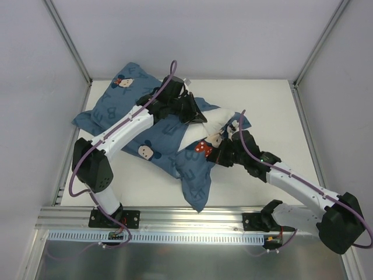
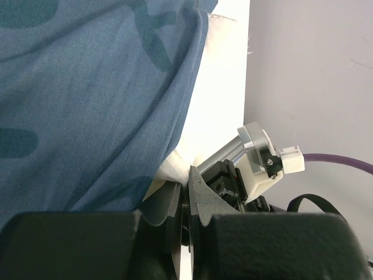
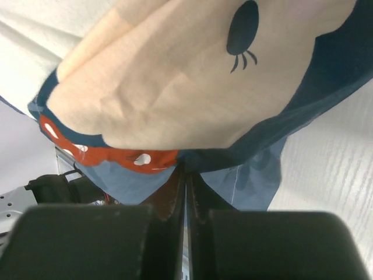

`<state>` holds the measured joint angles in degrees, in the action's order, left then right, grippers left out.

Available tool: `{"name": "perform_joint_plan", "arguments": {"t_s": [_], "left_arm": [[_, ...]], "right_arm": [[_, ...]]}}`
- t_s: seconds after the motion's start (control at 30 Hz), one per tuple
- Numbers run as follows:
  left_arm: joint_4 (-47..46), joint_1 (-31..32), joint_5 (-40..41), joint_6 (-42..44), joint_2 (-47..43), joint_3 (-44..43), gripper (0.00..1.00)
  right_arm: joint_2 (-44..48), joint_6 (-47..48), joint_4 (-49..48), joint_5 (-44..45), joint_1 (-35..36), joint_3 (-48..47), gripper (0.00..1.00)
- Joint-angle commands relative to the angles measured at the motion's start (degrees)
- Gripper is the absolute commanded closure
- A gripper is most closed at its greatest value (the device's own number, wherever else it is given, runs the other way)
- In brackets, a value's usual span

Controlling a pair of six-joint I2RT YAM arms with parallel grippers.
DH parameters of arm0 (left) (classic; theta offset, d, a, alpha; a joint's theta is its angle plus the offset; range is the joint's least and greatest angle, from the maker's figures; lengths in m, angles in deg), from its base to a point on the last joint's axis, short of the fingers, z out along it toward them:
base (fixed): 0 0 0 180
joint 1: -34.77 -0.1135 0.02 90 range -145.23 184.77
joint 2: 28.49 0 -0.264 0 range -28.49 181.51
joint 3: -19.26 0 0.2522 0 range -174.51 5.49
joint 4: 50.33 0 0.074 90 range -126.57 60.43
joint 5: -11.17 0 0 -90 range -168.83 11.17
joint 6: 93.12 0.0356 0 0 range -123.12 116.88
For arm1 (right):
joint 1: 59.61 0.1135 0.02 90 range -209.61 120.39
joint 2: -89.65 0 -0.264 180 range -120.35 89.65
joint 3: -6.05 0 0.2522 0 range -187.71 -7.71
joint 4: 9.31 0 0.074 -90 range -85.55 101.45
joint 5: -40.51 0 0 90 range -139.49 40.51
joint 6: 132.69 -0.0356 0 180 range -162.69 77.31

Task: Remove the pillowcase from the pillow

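We see the pillowcase (image 1: 166, 133) rumpled on the desk (image 1: 262, 105), with the pillow (image 1: 221, 119) poking out of it. Our left end effector (image 2: 189, 184) pinches the pillow's white edge. Our right end effector (image 3: 186, 178) is clamped tight on the pillowcase.

One pillowcase (image 1: 116, 111) and one pillow (image 1: 218, 123) lay on the single bench (image 1: 262, 105). Two arms stood at its near edge, the left arm (image 1: 125, 125) and the right arm (image 1: 303, 186). Each bore one gripper, so there were two: the left gripper (image 1: 201, 115) and the right gripper (image 1: 217, 154). Three mouse faces (image 1: 122, 81) showed on the pillowcase from above. Two purple cables (image 1: 74, 175) ran, one along each arm.
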<state>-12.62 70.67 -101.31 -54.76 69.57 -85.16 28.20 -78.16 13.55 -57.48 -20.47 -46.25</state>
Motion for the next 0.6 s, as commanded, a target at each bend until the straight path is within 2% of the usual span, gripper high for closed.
{"name": "perform_joint_plan", "arguments": {"t_s": [0.0, 0.17, 0.33, 0.57], "left_arm": [[-3.55, -1.09, -2.39, 0.05, -6.12, -0.32, 1.00], [-3.55, -4.17, -3.71, -0.04, -6.65, -1.98, 1.00], [-3.55, -8.38, -5.38, -0.83, -6.65, -3.74, 1.00], [-3.82, -14.44, -7.22, -2.68, -7.62, -5.59, 1.00]], "right_arm": [[1.33, 0.57, -4.44, 1.58, 0.50, 1.54, 0.99], [6.42, 1.45, -3.83, 2.09, 3.48, 5.84, 0.99], [8.71, 1.10, 3.54, 5.35, 8.66, 6.81, 0.99], [9.60, -5.83, 8.99, 11.93, 17.54, 13.14, 0.99]]}}
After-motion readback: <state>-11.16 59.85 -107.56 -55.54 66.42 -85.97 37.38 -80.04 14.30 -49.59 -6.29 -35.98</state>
